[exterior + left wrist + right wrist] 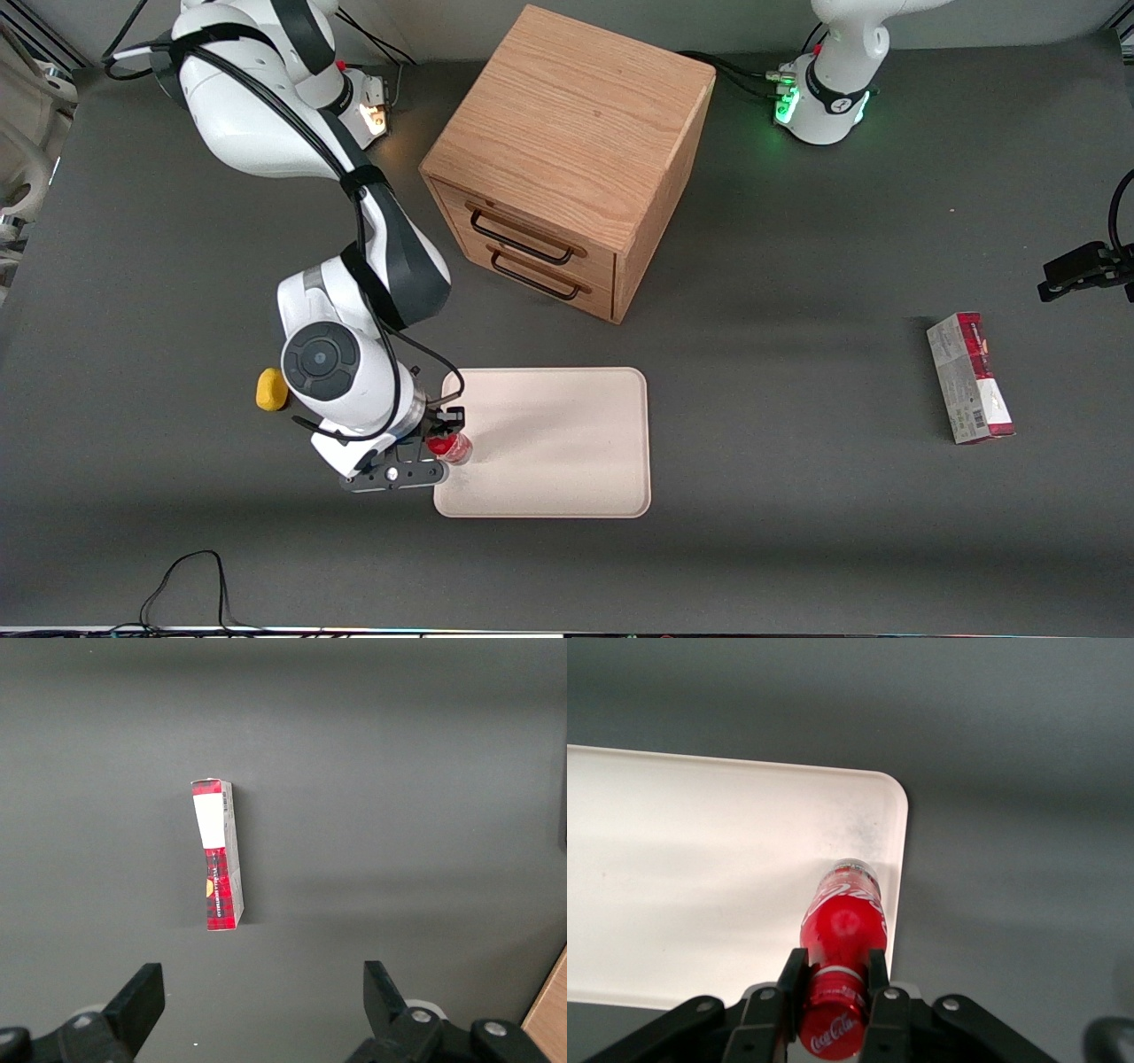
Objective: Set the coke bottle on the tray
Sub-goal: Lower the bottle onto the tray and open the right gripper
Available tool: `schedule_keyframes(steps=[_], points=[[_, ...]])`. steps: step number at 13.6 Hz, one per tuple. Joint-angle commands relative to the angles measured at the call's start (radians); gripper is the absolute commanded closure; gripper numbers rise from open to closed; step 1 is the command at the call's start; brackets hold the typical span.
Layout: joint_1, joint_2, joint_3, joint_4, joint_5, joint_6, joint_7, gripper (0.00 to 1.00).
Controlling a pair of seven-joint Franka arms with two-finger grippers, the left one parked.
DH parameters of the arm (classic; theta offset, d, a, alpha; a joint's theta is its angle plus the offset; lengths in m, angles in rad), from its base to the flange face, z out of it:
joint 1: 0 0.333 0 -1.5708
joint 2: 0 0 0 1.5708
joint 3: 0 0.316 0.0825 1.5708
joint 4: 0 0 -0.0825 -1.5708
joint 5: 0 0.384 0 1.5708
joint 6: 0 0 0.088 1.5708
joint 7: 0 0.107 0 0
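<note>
Dark grey tabletop (753, 549) lies under everything. On it the coke bottle (842, 920) is held by its neck, just below the cap, between the gripper (833, 988) jaws, its base over the tray (700, 877) near one rim. It is judged light, rigid, smooth and easily tipped; a neck hold suits it.

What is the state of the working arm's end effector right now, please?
Right end effector: closed on the neck of the small red coke bottle, over the edge of the flat pale beige tray toward the working arm's end.
</note>
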Motion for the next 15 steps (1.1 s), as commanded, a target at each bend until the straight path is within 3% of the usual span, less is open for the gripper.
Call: schedule_keyframes(steps=[1,8,9,10,11,15], points=[[0.000,0.039,0.002,0.044,-0.016,0.031,0.001,1.00],[-0.002,0.073,0.002,0.035,-0.016,0.086,0.016,1.00],[-0.002,0.073,0.002,0.032,-0.016,0.086,0.019,0.40],[-0.002,0.069,0.000,0.029,-0.017,0.086,0.019,0.04],[-0.002,0.058,0.000,0.026,-0.016,0.083,0.021,0.00],[0.000,-0.028,0.000,0.018,-0.014,-0.047,0.067,0.00]])
